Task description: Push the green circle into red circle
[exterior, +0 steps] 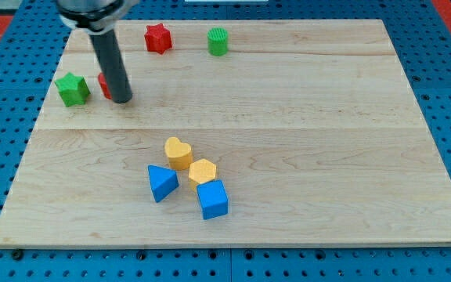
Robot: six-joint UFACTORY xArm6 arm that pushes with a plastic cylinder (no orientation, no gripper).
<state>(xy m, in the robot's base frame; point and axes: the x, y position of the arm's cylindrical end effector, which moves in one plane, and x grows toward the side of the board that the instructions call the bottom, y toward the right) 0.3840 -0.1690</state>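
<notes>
On the wooden board (288,117), camera view, my tip (122,100) stands at the upper left, touching or just in front of the red circle (103,86), most of which the rod hides. No pincer is fitted: the arm ends in a plain rod, so nothing is spread, pressed together or pinching.

Green circle (218,41): upright near the view's top edge, well apart from my tip, up and to the view's right of it. No contact between them.

Step in hand, as judged: approach not yet made; the green circle lies untouched. The next move calls for bringing the tip round to the view's right side of the green circle, then pushing leftward and downward toward the red circle.

Hazard noted: the red star (157,37) sits near the push line. The green star (73,88) lies just left of the red circle.

Remaining blocks, a yellow heart (178,151), yellow hexagon (203,170), blue triangle (161,182) and blue cube (212,198), cluster at lower centre, clear of the route.
</notes>
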